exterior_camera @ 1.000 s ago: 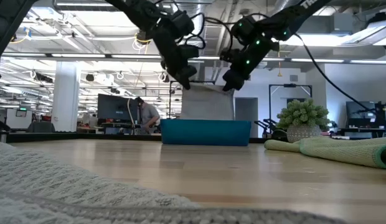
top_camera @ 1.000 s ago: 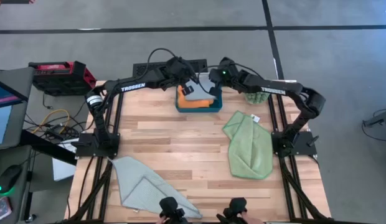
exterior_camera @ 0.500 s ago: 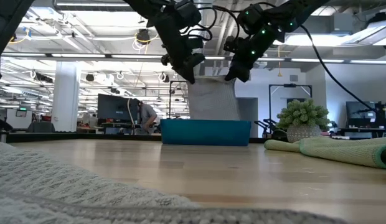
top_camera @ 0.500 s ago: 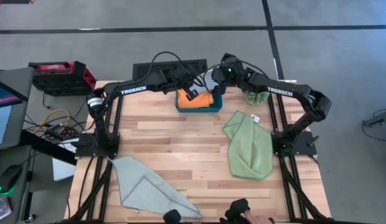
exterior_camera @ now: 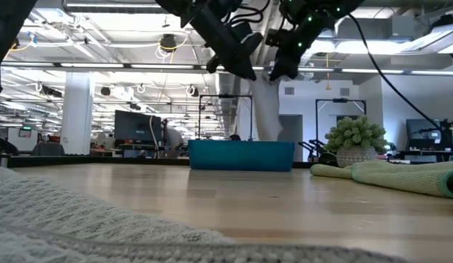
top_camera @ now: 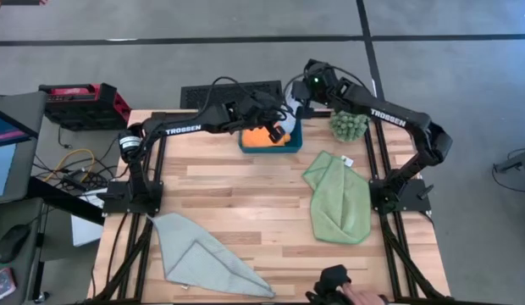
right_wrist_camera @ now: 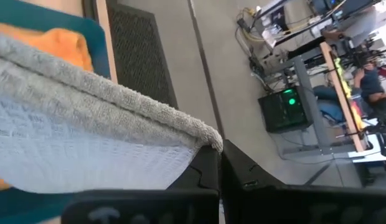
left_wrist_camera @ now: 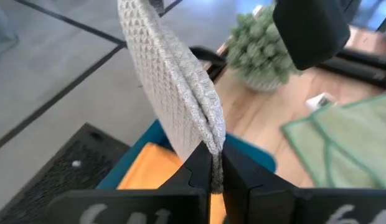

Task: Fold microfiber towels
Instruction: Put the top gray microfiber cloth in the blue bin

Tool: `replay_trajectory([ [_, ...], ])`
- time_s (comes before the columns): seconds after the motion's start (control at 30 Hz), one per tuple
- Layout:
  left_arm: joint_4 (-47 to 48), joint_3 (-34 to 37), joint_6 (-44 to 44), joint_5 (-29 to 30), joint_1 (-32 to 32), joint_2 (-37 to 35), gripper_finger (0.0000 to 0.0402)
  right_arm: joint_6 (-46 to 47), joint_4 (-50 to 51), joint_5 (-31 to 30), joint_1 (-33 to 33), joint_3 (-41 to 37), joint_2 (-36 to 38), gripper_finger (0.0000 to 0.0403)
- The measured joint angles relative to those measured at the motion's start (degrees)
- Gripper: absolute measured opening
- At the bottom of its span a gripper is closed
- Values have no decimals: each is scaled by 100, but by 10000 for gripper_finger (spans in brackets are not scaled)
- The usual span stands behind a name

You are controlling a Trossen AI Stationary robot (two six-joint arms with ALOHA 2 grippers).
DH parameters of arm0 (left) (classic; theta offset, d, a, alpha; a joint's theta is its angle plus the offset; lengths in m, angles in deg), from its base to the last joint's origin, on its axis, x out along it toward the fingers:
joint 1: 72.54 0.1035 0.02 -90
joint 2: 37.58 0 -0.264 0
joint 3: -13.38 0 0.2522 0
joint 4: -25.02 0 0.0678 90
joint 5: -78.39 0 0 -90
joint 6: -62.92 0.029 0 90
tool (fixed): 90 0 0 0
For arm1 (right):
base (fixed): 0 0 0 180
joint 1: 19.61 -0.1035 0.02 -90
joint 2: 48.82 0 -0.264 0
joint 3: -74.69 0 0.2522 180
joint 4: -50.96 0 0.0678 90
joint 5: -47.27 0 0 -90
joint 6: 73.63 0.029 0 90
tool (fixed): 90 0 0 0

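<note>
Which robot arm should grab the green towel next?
Probably the right. Its base stands beside the green towel. But both the right end effector and left end effector are shut on the grey towel above the teal tray.

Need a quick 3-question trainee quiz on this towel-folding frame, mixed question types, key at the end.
1. True or false: both grippers are shut on the grey towel above the teal tray.
2. What lies in the tray? A) orange towel B) green towel C) plant
3. Which towel lies beside the spiky plant?

Key:
1. True: left gripper and right gripper both pinch it.
2. A, the orange towel.
3. The green towel.
</note>
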Motion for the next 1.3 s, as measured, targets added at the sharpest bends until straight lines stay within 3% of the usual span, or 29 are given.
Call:
replay_trajectory([
  [0.2,-875,-7,-162,-427,-68,342,4,61,743,-57,25,415,-2,5],
  [0.63,-2612,-31,-44,-783,-252,992,4,54,1959,-96,443,848,32,5],
  [1.0,-3377,-66,-9,-925,-261,1121,4,-226,1856,-147,584,888,57,4],
  [1.3,-3212,-59,-140,-977,-272,1134,4,-260,1902,-98,599,888,57,4],
])
